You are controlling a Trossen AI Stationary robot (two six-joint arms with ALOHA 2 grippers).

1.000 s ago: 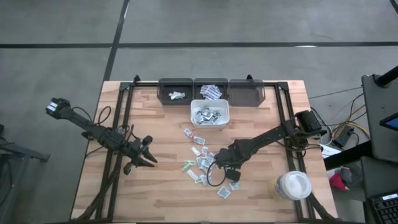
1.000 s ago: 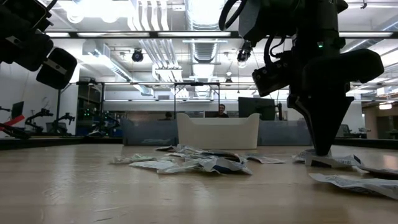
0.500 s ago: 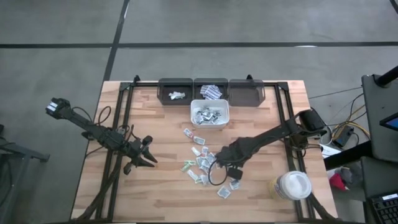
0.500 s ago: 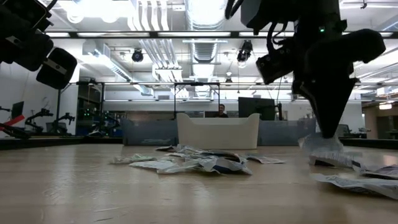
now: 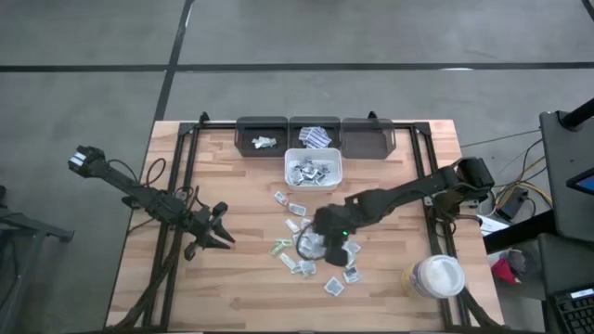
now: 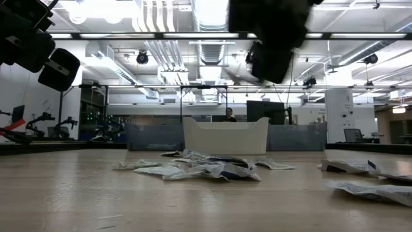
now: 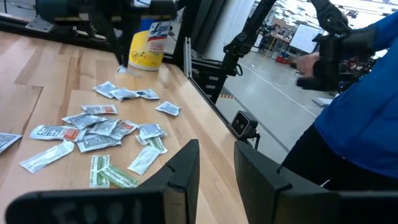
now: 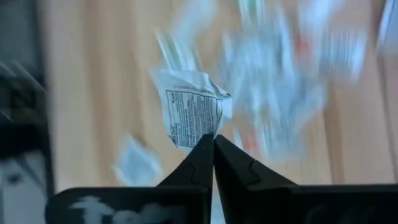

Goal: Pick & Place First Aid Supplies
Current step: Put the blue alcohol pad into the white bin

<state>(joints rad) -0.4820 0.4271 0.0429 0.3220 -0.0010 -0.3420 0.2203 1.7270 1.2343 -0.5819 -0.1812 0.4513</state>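
Several first aid supplies, small white printed sachets [image 5: 299, 234], lie loose on the wooden table in front of the white bin [image 5: 313, 183], which holds more of them. My right gripper [image 8: 213, 140] hangs above this scatter [image 5: 327, 243], pointing steeply down, shut on one white sachet [image 8: 194, 109] with dark print. My left gripper [image 7: 216, 163] waits open and level near the table's left side [image 5: 221, 234], with nothing between its fingers. My right gripper pinches the sachet by a narrow bit of its edge [image 8: 208, 132] between its two fingertips, coming from above at a slant. The sachet sticks out beyond the fingertips, crumpled, lifted clear of the table and of the other sachets.
Three dark bins [image 5: 314, 136] stand in a row at the far edge; the left and middle ones hold a few sachets. A white round lidded tub [image 5: 436, 276] stands at the near right. A person in blue [image 7: 360, 106] is beyond the table's near edge.
My right gripper, shut throughout, has risen from the table with the sachet, which now hangs clear. It has also gone toward the table's left side, over the scatter, and has tipped less steeply.
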